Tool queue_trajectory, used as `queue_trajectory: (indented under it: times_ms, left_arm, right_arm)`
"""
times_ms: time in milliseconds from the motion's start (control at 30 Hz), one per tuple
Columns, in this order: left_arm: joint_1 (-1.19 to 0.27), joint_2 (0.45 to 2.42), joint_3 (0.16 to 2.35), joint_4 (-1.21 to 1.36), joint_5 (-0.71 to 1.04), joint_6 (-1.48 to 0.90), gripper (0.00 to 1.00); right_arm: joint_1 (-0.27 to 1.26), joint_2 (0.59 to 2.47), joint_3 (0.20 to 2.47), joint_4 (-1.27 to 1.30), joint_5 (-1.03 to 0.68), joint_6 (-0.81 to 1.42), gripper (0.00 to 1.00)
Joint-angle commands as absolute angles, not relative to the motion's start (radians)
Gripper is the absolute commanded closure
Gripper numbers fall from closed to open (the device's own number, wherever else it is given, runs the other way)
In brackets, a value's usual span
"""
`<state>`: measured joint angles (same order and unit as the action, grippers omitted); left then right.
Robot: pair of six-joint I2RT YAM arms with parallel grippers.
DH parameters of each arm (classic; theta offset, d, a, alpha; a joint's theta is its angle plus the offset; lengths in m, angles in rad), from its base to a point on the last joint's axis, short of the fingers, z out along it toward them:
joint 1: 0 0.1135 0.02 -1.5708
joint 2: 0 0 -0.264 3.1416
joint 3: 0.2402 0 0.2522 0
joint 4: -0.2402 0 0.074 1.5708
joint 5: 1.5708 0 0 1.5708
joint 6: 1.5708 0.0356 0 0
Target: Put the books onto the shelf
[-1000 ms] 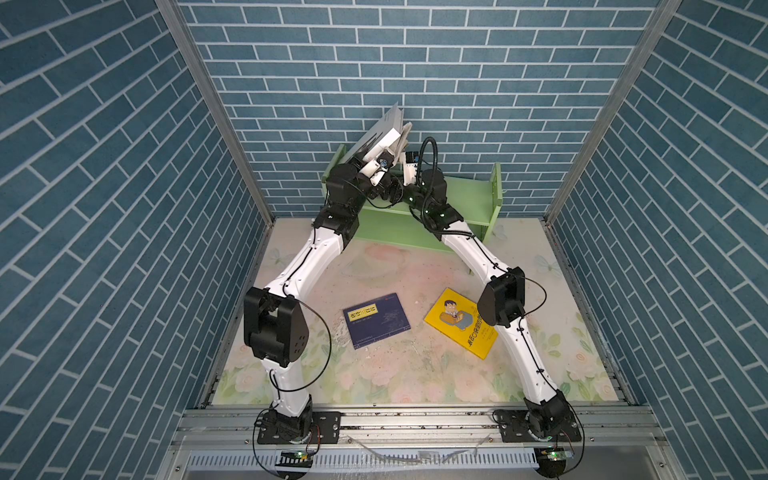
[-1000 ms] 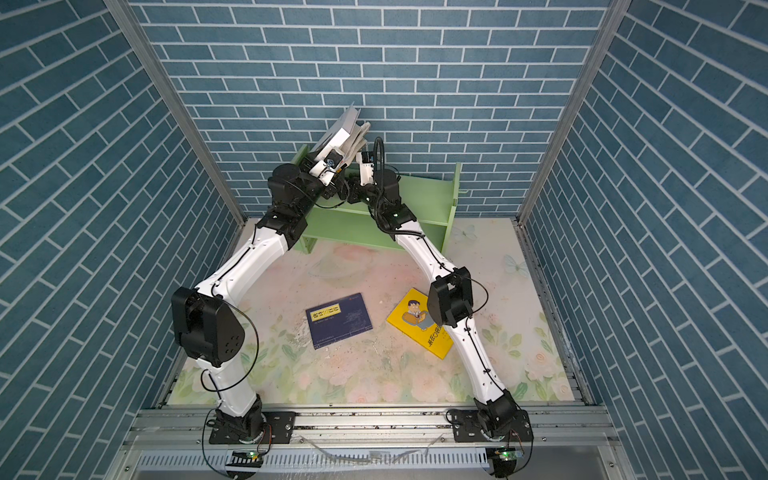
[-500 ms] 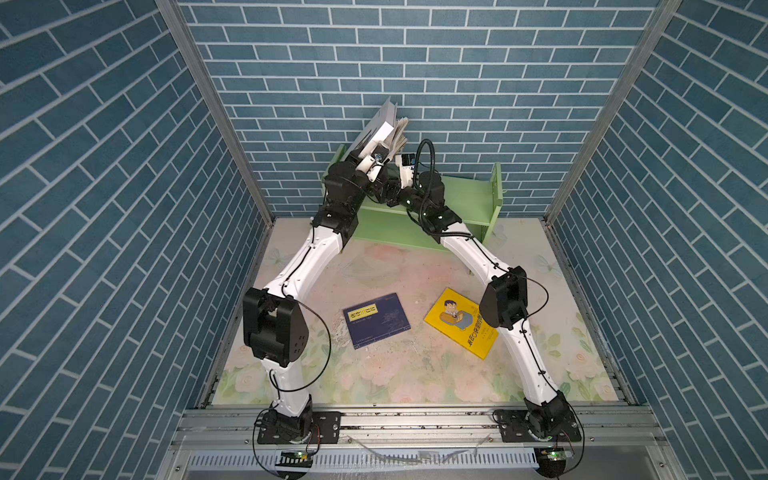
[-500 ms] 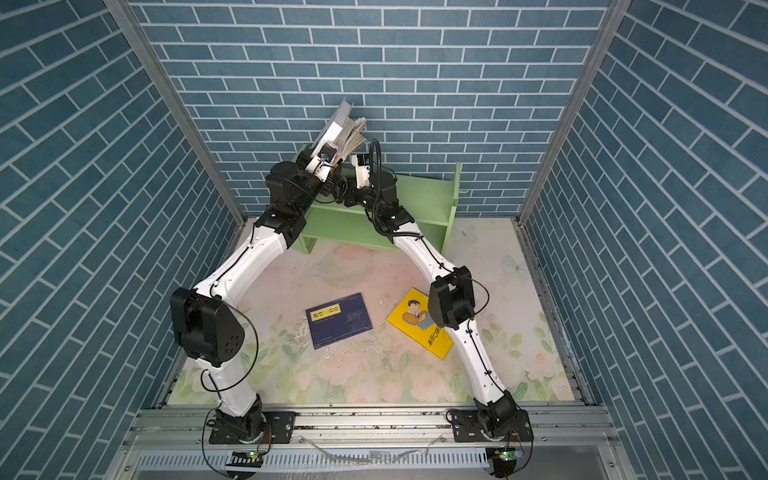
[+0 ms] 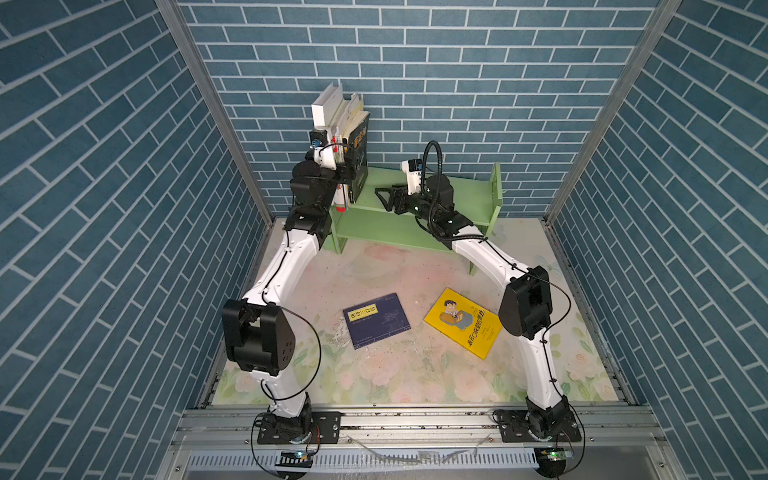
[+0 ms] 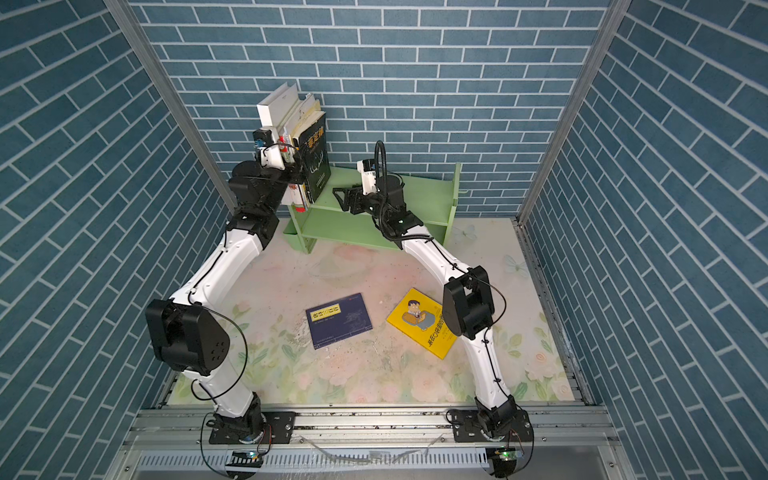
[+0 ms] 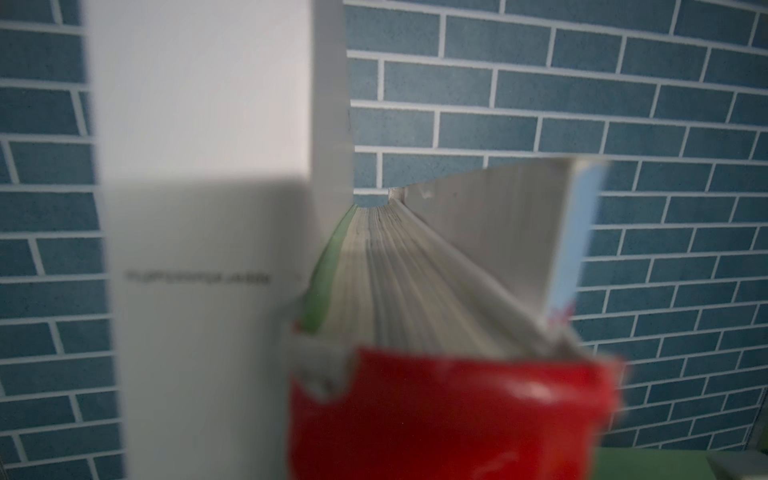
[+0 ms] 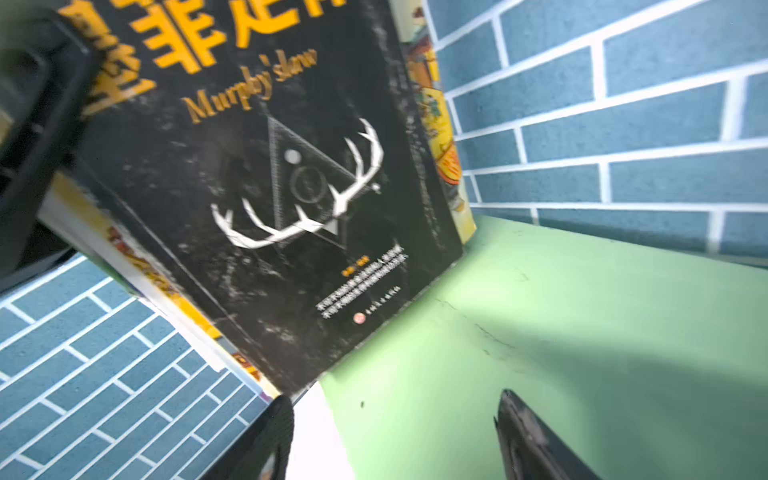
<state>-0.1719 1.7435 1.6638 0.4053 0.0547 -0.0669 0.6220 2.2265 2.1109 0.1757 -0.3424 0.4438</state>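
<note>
Steadying book stack [image 5: 341, 114] near upright, shelf's [image 5: 461, 195] 9 o'clock end; my left hand [image 5: 344, 167] clamps it, right hand [image 5: 383, 198] open alongside; I'd release slowly.

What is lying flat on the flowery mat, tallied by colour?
Navy book: 1
Bright yellow book: 1
Total: 2 books lying flat. The upright books on the green shelf are not counted.
</note>
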Motion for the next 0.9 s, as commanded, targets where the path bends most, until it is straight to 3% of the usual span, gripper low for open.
queue_trajectory:
  times_ms: [0,200,267,333,500,867]
  left_arm:
    - [-0.142,1.781,1.579,0.36,-0.02,-0.181,0.46]
    - [-0.149,1.79,1.56,0.375,0.012,-0.086,0.4]
    - [-0.149,1.783,1.536,0.397,0.017,-0.076,0.33]
    - [-0.149,1.78,1.517,0.411,0.0,-0.066,0.17]
    - [-0.149,1.784,1.51,0.415,-0.014,-0.049,0.02]
    - [-0.149,1.732,1.465,0.466,0.012,-0.054,0.0]
  right_arm:
    - [0.617,2.2,2.097,0.187,-0.327,0.423,0.23]
    - [0.617,2.255,2.183,0.163,-0.333,0.443,0.23]
    - [0.617,2.299,2.235,0.165,-0.35,0.468,0.23]
    - [0.618,2.351,2.294,0.17,-0.368,0.498,0.23]
    - [0.63,2.462,2.454,0.144,-0.402,0.537,0.23]
    - [0.641,2.526,2.522,0.131,-0.411,0.558,0.23]
